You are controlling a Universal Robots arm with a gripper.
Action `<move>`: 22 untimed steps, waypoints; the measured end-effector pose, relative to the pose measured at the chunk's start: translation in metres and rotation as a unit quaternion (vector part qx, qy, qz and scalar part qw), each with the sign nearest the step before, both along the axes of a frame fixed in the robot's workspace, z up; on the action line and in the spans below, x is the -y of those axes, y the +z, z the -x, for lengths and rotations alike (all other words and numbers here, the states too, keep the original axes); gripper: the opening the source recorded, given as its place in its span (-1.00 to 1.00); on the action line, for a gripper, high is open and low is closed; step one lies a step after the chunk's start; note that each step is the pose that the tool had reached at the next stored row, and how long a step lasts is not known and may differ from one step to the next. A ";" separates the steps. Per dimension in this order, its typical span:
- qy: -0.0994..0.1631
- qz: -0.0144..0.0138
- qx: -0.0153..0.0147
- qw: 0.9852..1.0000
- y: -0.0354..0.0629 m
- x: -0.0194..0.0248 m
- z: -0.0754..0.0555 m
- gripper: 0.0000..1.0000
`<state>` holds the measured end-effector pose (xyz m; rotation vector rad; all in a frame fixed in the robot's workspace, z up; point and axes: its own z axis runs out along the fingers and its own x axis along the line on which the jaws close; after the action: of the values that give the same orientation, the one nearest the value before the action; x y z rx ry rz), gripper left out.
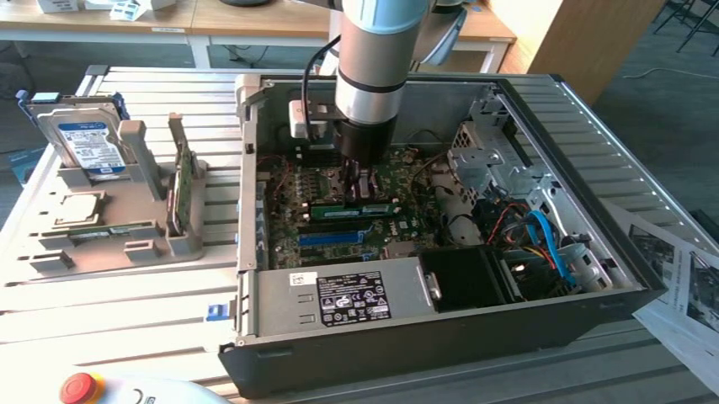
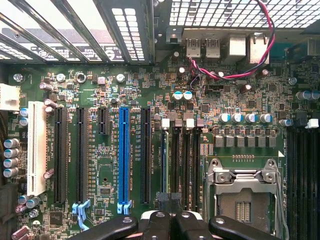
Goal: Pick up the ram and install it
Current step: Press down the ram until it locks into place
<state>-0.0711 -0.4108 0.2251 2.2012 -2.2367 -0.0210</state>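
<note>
The open computer case (image 1: 450,337) takes up the centre and right of the exterior view, its motherboard (image 1: 337,181) exposed. A grey slatted table (image 1: 113,311) carries it. The robot arm (image 1: 376,59) comes down from the top centre of the frame into the case. In the left part of the frame stands a grey holder rack (image 1: 135,244) with a silver hard drive (image 1: 84,139) upright at its upper left and a broader green card (image 1: 180,181) on edge at its right side. A grey power supply (image 1: 337,299) sits along the case's lower wall, and printed sheets (image 1: 685,278) lie at the right edge.

The gripper (image 1: 362,189) hangs over the middle of the board with its fingers clenched together. The ram (image 1: 357,209) lies lengthwise along a memory slot just under the fingertips, in the centre of the frame; the tips do not pinch it, and whether they meet its upper edge cannot be told.

In the wrist view the gripper (image 2: 170,217) is drawn shut over the black memory slots (image 2: 186,165), which run between a blue expansion slot (image 2: 123,155) and the metal processor socket (image 2: 245,192).
</note>
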 end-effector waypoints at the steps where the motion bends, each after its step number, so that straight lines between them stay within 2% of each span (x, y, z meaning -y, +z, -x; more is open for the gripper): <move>1: 0.000 0.000 0.000 1.000 -0.0001 0.0000 0.000 -0.80; 22: 0.000 0.000 0.000 1.000 -0.0014 0.0001 0.000 -0.80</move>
<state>-0.0711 -0.4109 0.2237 2.2012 -2.2367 -0.0210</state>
